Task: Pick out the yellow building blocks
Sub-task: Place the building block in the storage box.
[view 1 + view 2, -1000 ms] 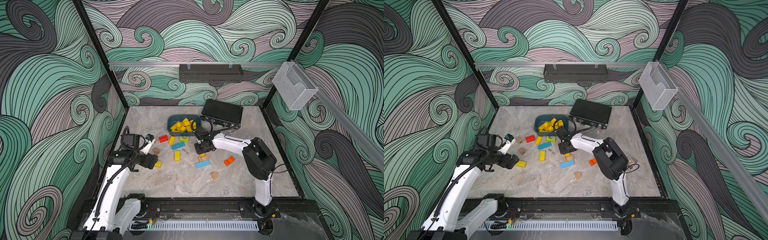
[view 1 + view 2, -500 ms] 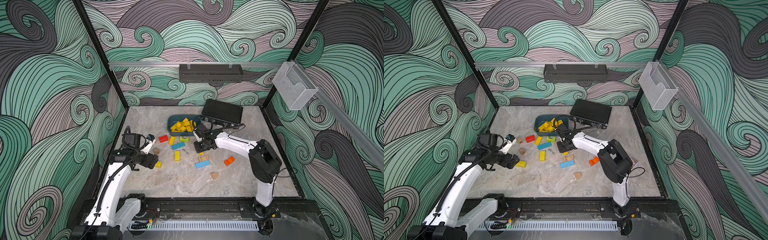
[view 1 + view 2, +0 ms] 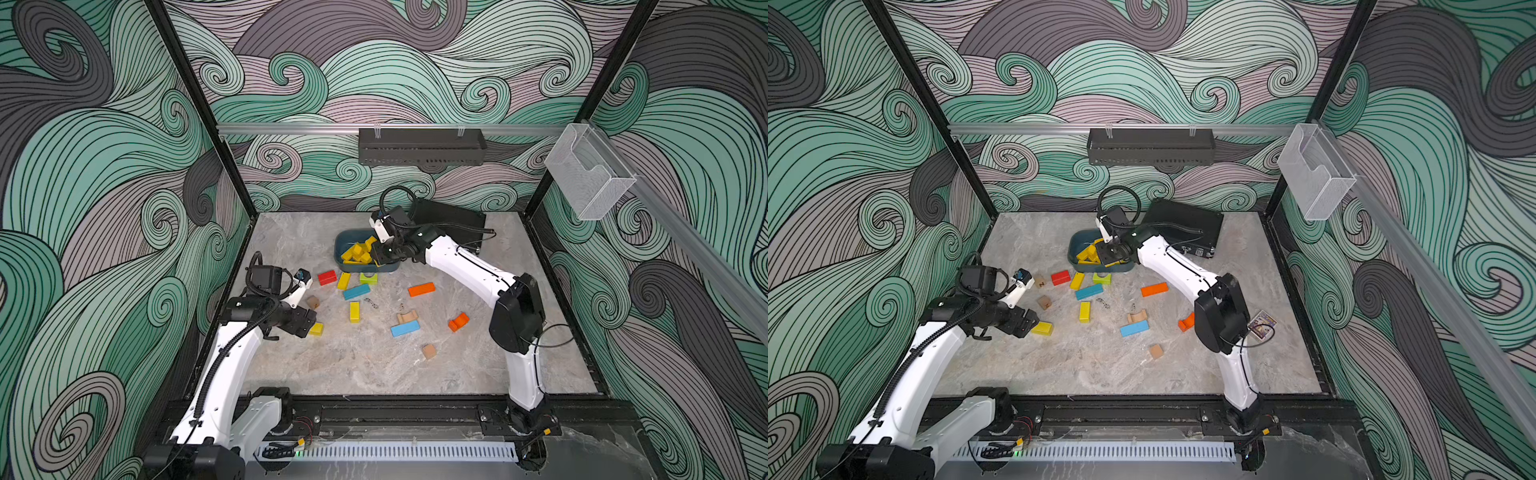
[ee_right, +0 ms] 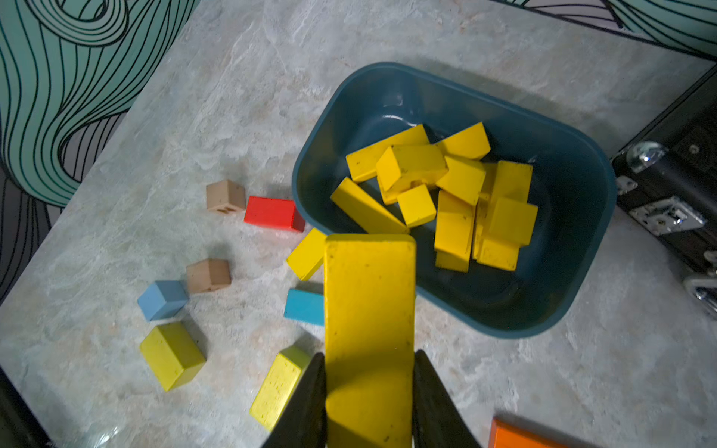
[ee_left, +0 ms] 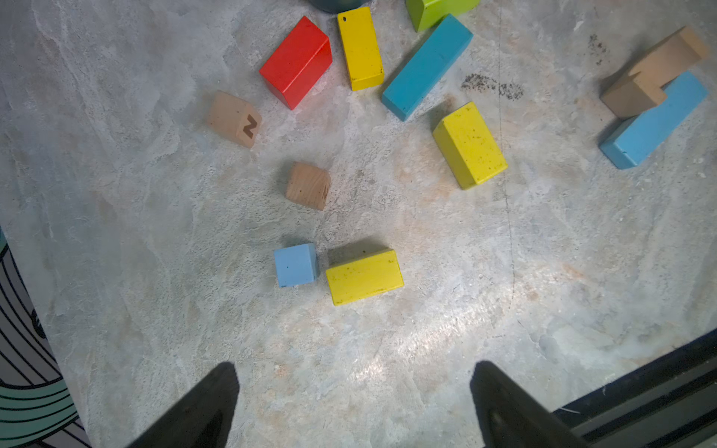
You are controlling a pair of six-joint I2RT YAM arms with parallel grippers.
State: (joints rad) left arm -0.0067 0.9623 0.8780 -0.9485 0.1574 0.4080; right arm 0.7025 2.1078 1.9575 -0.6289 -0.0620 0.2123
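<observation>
"What's my right pincer [image 4: 368, 353] got?"
"A long yellow bar [image 4: 368, 291], squeezed tight over the blue bin's [image 4: 562, 294] rim. My left pincer [image 5: 355, 366] is wide open, empty. Other yellow building blocks [image 4: 458, 186] lie in the bin."

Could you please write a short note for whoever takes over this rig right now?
Right tool: shut on a long yellow bar, held above the edge of the blue bin.
Left tool: open, empty, above the table near a first yellow block beside a small blue cube.
Done: a pile of yellow blocks lies in the bin.
Left: release the bar into the bin, then fetch the first block, a second yellow block mid-table, and a third yellow block between the red block and the long blue block.
</observation>
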